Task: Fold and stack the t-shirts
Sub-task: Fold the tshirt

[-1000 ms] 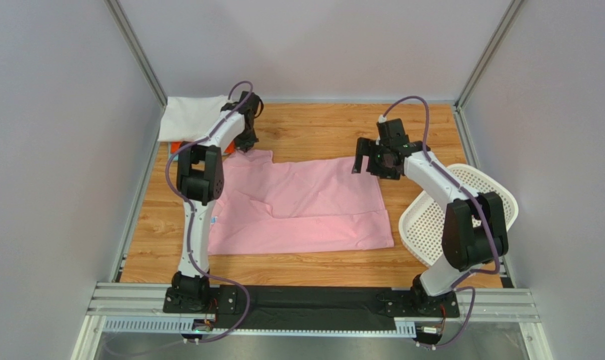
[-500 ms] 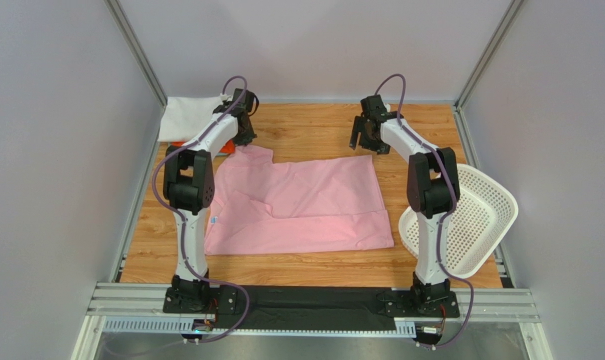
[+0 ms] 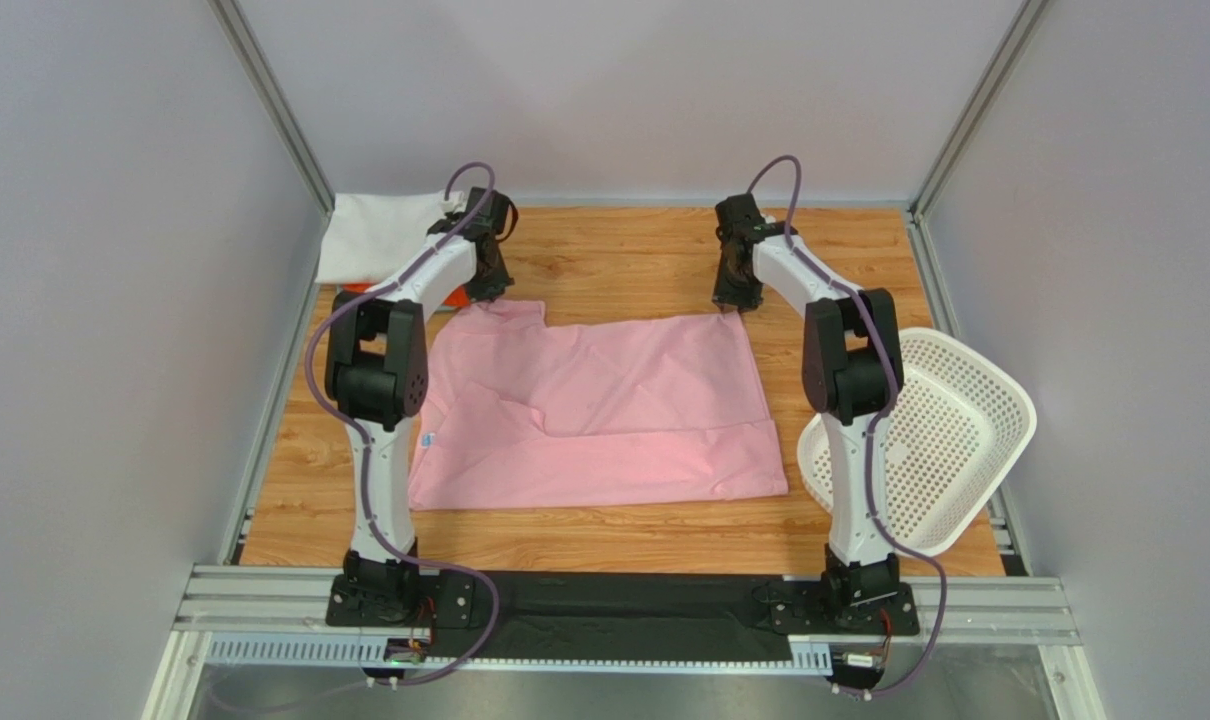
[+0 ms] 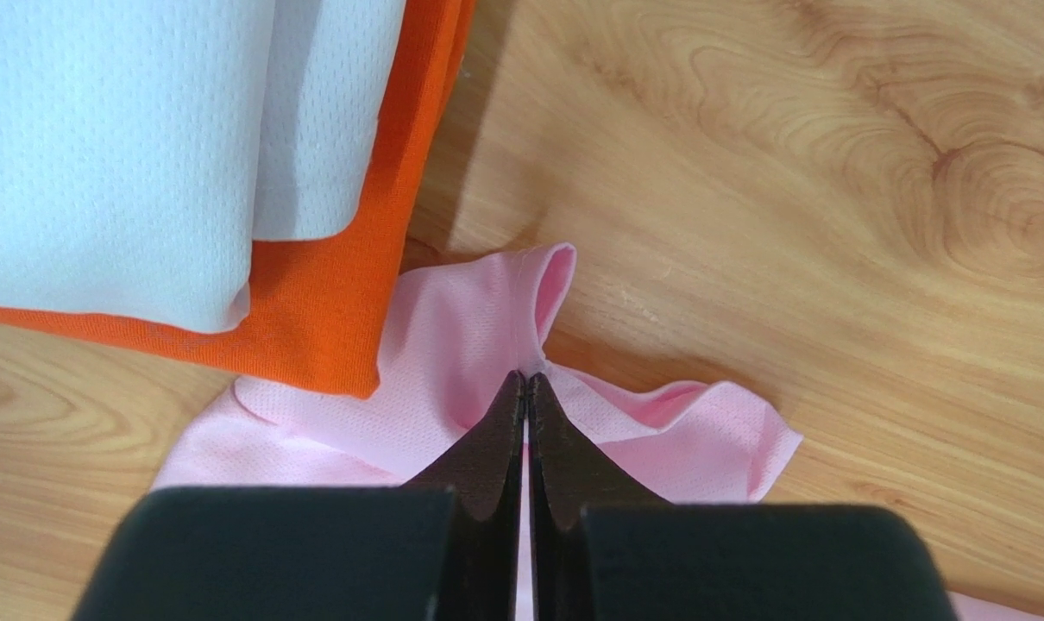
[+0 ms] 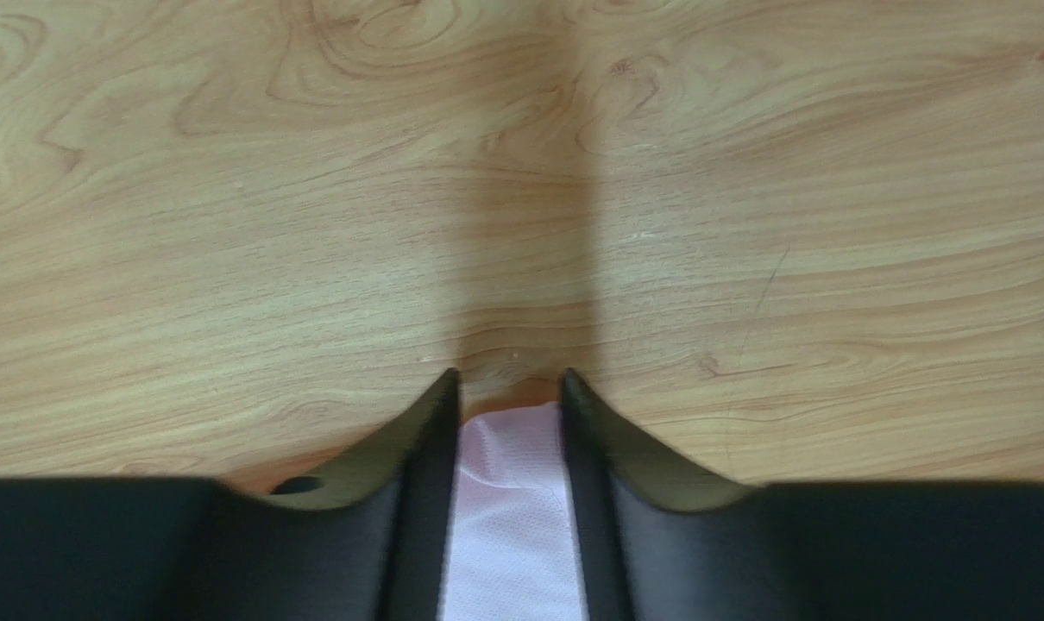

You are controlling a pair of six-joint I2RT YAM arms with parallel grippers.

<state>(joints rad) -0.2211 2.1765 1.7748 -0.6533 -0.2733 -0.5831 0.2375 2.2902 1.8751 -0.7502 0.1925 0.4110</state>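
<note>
pink t-shirt (image 3: 611, 405), small neck label (image 3: 432, 440), seemingly blue, unreadable

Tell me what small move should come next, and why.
Probably close the right gripper fully on the far corner of the pink t-shirt: its jaws stand apart with the cloth edge between them, while the left gripper is shut on the other far corner. Both corners need gripping before folding.

Nothing is readable: the small label (image 3: 432, 440) on the pink t-shirt (image 3: 611, 405) is too tiny.
</note>
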